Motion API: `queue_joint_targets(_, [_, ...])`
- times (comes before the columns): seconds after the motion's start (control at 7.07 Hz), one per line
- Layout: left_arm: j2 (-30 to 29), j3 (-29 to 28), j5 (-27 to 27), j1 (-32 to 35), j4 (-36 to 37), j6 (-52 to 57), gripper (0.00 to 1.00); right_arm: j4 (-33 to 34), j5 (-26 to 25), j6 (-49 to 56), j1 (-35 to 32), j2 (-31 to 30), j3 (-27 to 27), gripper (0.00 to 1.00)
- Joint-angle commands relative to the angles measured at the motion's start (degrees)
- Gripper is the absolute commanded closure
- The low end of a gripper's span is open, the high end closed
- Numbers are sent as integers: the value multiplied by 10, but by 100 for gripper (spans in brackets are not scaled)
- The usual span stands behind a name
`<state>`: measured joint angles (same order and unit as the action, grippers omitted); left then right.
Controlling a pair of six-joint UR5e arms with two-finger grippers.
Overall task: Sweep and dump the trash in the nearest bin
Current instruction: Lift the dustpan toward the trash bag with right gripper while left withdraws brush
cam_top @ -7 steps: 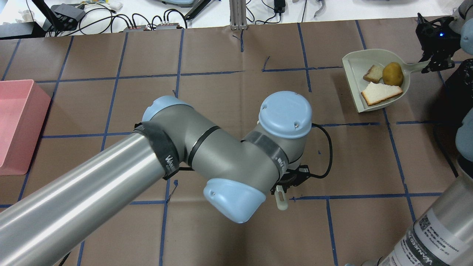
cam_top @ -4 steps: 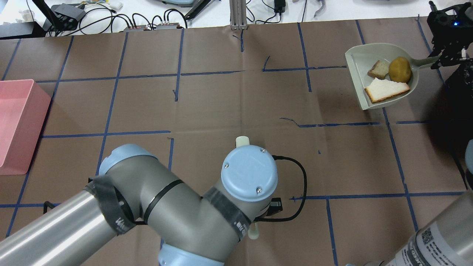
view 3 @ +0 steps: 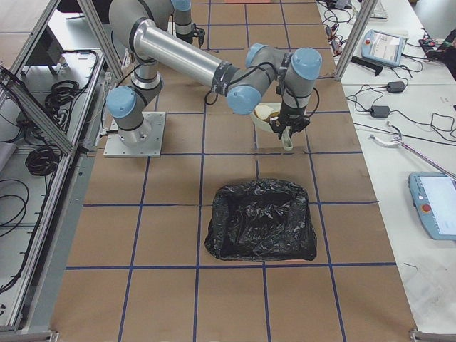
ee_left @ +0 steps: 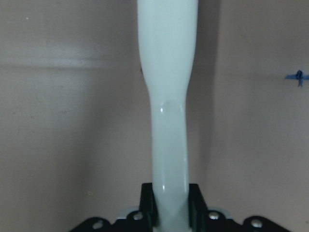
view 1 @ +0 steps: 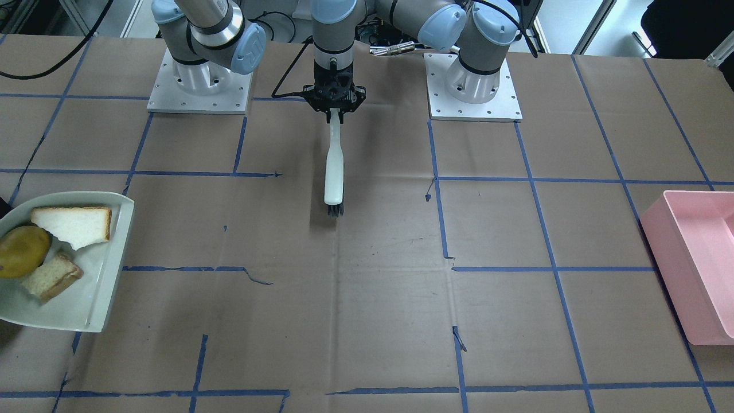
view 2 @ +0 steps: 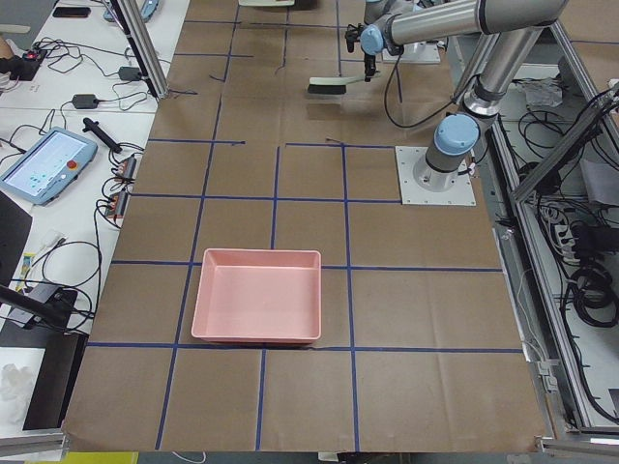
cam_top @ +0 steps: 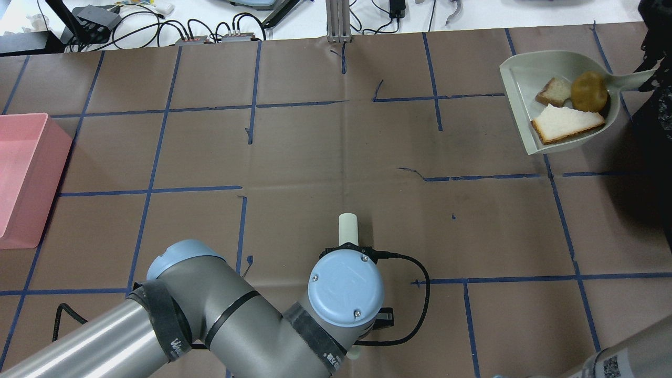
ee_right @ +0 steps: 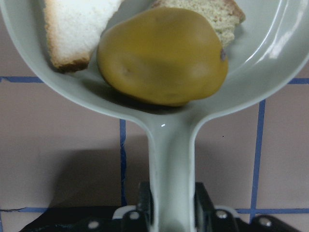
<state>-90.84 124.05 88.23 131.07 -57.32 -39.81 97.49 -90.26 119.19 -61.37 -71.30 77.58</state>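
Observation:
The trash lies in a pale green dustpan (cam_top: pixel 525 73): a yellow potato-like lump (cam_top: pixel 589 92), a large white bread piece (cam_top: pixel 567 123) and a small one (cam_top: pixel 554 92). My right gripper (ee_right: pixel 171 203) is shut on the dustpan's handle and holds the pan off the table at the far right. In the right wrist view the lump (ee_right: pixel 161 55) sits against the pan's back wall. My left gripper (view 1: pixel 334 115) is shut on the white handle of a brush (view 1: pixel 333 172), whose black bristles hang above the table's middle. In the overhead view the left wrist hides that gripper.
A bin lined with a black bag (view 3: pixel 260 221) stands on the table just beyond the dustpan, at the robot's right end. A pink bin (cam_top: pixel 21 173) sits at the far left end. Cables and boxes lie beyond the table's far edge.
My left arm has drawn back toward the robot's base with the brush. The right gripper has carried the dustpan and trash further right and slightly away, toward the black bin.

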Motion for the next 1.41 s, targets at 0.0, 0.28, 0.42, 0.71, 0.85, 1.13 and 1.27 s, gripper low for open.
queue_joint_targets(0.0, [5,19,0,1,23,5,100,-34,9,7,24,-40,0,100])
queue_joint_targets(0.28, [15,35,0,1,38,-15,100,-34,20,44,65,-41,-3,100])
queue_joint_targets(0.42, [20,40,-12,2,39,-25,100,-33,22,62,90,-40,-8,100])
queue_joint_targets(0.71, [27,55,-39,3,38,-39,100,-24,20,114,122,-24,-34,100])
queue_joint_targets(0.85, [28,61,-44,3,41,-37,100,-30,18,128,144,-3,-55,100])
queue_joint_targets(1.13, [30,62,-61,4,56,-33,100,-33,20,194,193,36,-101,100])
queue_joint_targets(1.27, [31,66,-61,4,56,-31,100,-33,21,224,214,55,-119,100])
